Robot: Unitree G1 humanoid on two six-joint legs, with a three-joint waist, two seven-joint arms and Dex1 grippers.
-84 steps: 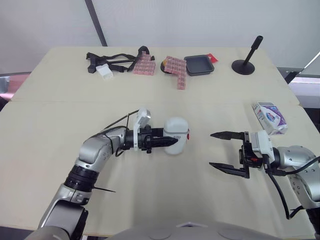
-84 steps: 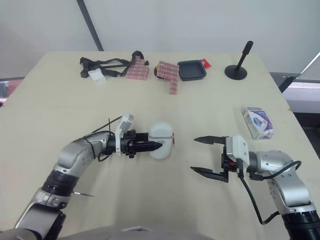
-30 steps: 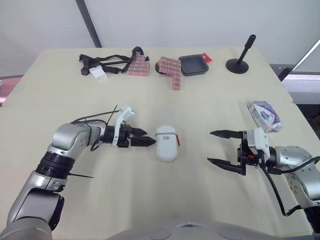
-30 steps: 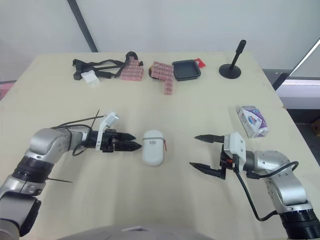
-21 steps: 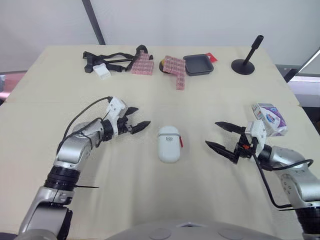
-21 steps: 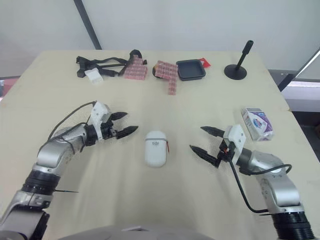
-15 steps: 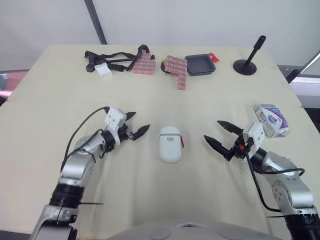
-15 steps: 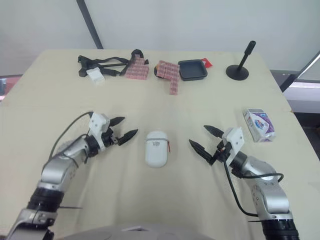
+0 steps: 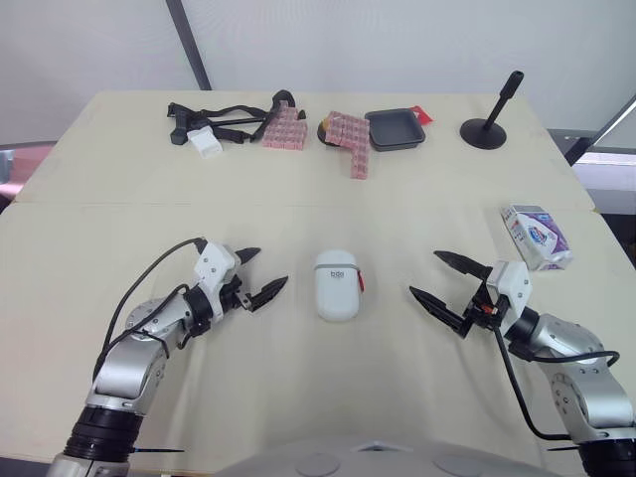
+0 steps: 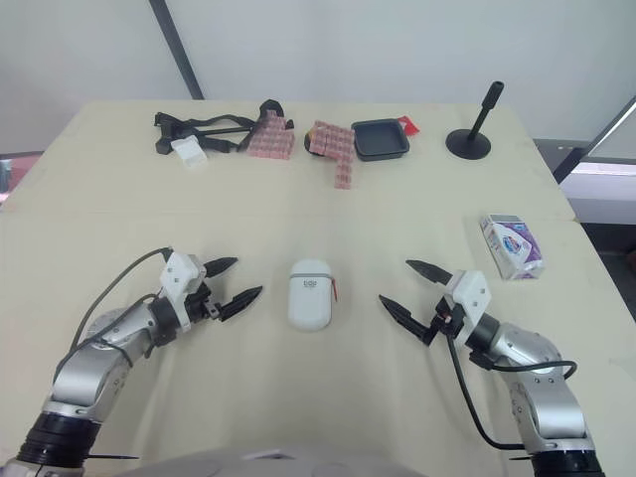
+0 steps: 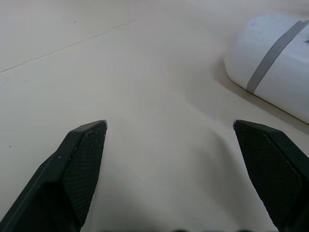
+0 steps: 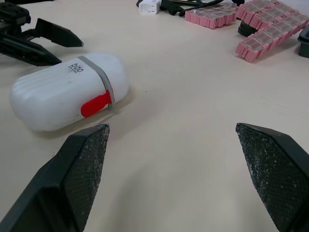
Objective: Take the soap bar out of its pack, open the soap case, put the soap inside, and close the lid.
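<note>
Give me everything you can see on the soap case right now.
The soap case is a white rounded capsule, plastic by the look, with a grey band across it, a red tab on its right side and small dark lettering on top. It is shut and lies flat on the table, long axis pointing away from the robot. It sits between the open left gripper and right gripper; neither touches it.

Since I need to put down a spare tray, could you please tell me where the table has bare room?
Bare: the wide band between the far-edge row and the soap case; also the near strip between left pincer and right pincer. Crowded: the far edge, with straps, pink boxes, black tray and stand; soap pack on the right.
</note>
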